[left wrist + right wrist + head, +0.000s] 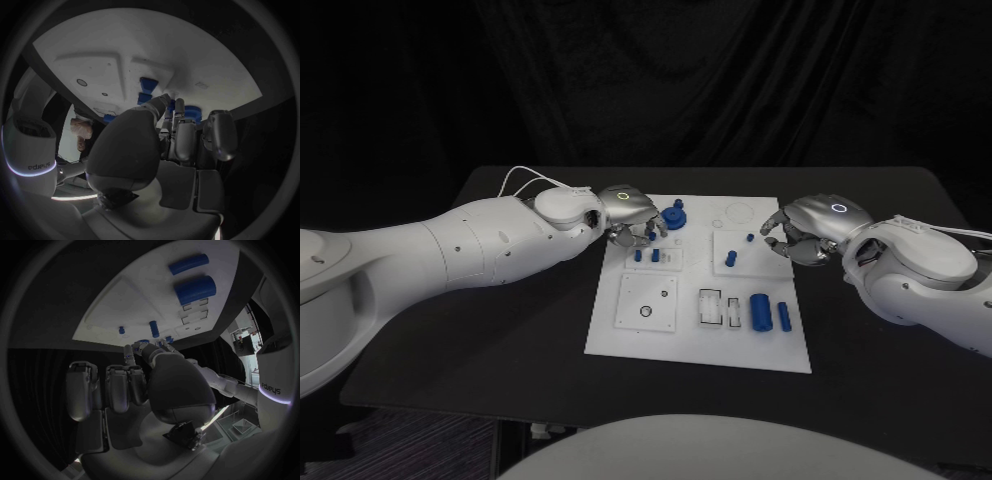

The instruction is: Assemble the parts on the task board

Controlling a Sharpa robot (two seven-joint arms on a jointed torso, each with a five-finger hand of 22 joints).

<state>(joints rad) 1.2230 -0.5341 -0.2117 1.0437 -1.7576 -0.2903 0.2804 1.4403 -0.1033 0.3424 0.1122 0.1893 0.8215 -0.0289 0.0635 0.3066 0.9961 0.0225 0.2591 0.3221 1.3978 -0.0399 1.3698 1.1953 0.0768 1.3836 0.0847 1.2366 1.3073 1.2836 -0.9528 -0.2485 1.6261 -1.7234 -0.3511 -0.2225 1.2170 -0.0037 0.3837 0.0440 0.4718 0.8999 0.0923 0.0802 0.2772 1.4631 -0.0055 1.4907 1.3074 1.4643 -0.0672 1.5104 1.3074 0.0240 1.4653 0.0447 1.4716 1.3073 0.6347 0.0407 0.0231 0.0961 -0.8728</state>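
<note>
The white task board lies in the middle of the black table. Blue parts stand on it: a round stepped piece, two short pegs, a taller peg and a tiny one. A thick cylinder and a thin one lie near its right edge. My left hand hangs over the board's far left corner, thumb and fingers drawn together just above the blue pegs; whether they pinch one is hidden. My right hand hovers at the board's right edge, fingers curled in, holding nothing.
A raised square plate with two dark-rimmed round holes sits at the board's near left, with two narrow rectangular slots beside it. Bare black table lies left and right of the board.
</note>
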